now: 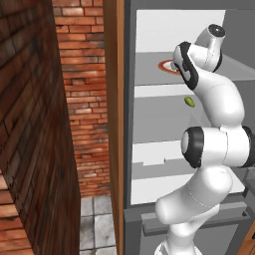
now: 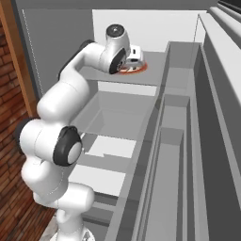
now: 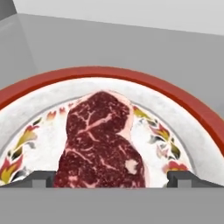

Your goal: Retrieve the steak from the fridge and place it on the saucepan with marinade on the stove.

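Hand view: steak lies flat on an orange-rimmed white plate with a painted floral border, on a grey fridge shelf. The gripper stands wide, one dark fingertip at about 8 o'clock of the meat and the other at about 4 o'clock, both low in the picture. Steak sits between them, nothing held. The fingertips look close above the plate surface; whether they touch it I cannot tell.

Left base view: arm reaches into the open fridge, and the plate rim shows on the upper shelf at about 9 o'clock of the wrist. A small green fruit rests on the shelf below, well apart from the plate.

Right base view: the hand hangs over the plate on the upper shelf; the fridge door bins run down the right side.

Risks, as judged:
- Steak is thin and flat. Closing too high would pinch air or only skim its top.
- Closing too low may drive the fingertips into the plate, tipping or sliding it along the shelf.
- The far lobe, at 12 o'clock, lies beyond the fingertips, so an off-centre grip could let the slab droop and slip on the lift.
- Withdrawal is tight: wrist or elbow could clip the shelf edge or the fridge wall.
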You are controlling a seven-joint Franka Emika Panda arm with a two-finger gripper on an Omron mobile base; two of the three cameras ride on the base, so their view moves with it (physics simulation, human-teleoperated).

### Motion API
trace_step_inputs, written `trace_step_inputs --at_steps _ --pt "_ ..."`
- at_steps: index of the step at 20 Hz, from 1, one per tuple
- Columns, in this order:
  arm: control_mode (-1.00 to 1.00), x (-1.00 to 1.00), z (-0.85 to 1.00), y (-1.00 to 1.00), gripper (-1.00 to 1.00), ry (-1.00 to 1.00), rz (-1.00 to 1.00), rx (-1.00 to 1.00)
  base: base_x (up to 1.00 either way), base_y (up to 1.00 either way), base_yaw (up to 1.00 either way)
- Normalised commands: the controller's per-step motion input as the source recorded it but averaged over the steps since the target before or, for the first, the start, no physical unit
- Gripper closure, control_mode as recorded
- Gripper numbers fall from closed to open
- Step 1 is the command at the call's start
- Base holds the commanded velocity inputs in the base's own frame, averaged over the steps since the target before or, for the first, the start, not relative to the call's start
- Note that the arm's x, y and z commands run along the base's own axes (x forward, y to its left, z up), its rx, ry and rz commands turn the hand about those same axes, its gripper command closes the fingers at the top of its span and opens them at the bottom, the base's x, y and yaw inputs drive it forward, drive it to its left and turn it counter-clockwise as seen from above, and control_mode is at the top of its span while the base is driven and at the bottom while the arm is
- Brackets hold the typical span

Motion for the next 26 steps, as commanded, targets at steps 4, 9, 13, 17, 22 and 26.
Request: trace_step_inputs --at_steps 4,9,13,17,22,26 --pt "-1.00 0.06 0.00 -0.16 -1.00 0.18 0.00 -0.12 0.00 0.00 0.00" --pt "-1.00 0.01 0.00 -0.36 -1.00 0.07 0.00 -0.08 0.00 0.00 0.00" --pt "-1.00 0.00 -0.07 -0.46 -1.00 0.01 0.00 -0.08 0.00 0.00 0.00" --pt "-1.00 0.00 -0.14 -0.45 -1.00 0.00 0.00 -0.07 0.00 0.00 0.00" --pt "-1.00 0.00 -0.12 -0.30 -1.00 0.00 0.00 -0.07 0.00 0.00 0.00" --pt "-1.00 0.00 -0.16 -0.26 -1.00 0.00 0.00 -0.08 0.00 0.00 0.00"
